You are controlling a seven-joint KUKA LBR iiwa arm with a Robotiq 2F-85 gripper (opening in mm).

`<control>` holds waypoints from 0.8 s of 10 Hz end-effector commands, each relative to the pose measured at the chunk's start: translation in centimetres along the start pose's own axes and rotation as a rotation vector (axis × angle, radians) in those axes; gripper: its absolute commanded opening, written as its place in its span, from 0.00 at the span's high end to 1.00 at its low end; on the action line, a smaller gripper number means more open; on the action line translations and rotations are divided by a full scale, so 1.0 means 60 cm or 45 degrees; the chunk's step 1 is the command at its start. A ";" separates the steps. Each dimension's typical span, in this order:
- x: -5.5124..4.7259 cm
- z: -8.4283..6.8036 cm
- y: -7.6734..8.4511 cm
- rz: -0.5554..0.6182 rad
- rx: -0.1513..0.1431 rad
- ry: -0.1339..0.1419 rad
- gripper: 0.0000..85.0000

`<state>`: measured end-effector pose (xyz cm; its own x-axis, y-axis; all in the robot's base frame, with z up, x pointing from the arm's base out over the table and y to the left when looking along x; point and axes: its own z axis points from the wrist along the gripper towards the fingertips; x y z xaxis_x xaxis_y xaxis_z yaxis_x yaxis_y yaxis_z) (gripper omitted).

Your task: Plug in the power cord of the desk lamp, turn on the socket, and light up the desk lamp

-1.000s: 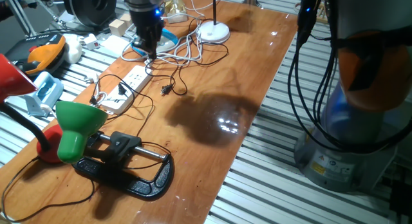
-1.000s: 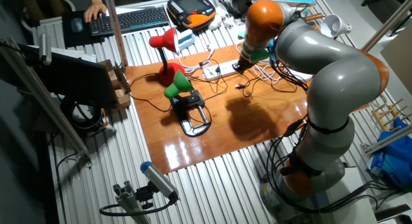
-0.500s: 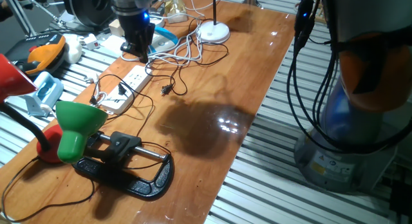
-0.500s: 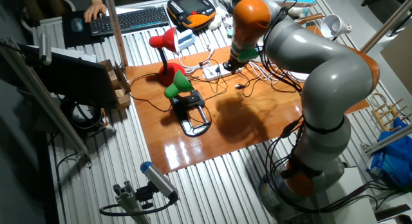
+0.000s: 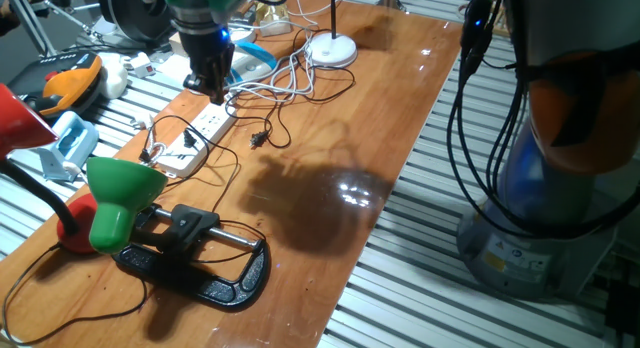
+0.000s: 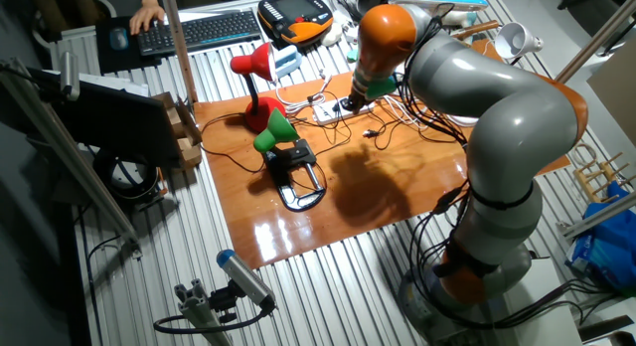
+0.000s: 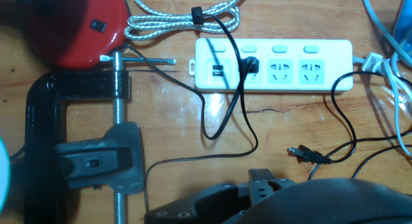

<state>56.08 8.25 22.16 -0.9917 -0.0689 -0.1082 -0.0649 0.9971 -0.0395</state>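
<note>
The white power strip lies on the wooden table, also seen in one fixed view and the other. A black plug sits in one of its outlets. Another black plug lies loose on the wood beside it. A green-shaded lamp is held in a black clamp. A red lamp stands behind it, with its base in the hand view. My gripper hovers above the strip's far end, fingers together and empty.
A white lamp base and coiled white cables lie past the strip. Thin black cords loop over the wood. An orange pendant, a keyboard and clutter sit beyond the table's edge.
My gripper has shifted only slightly, still above the power strip's far end. Nothing on the table has moved.
</note>
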 end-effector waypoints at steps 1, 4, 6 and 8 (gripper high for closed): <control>0.000 0.002 0.003 0.010 0.007 0.000 1.00; -0.008 0.006 0.008 0.010 0.008 -0.011 1.00; -0.015 0.006 0.000 0.000 0.004 -0.016 1.00; -0.017 0.005 -0.002 -0.024 -0.006 -0.036 1.00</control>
<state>57.12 8.22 21.96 -0.9865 -0.0919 -0.1358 -0.0875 0.9955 -0.0376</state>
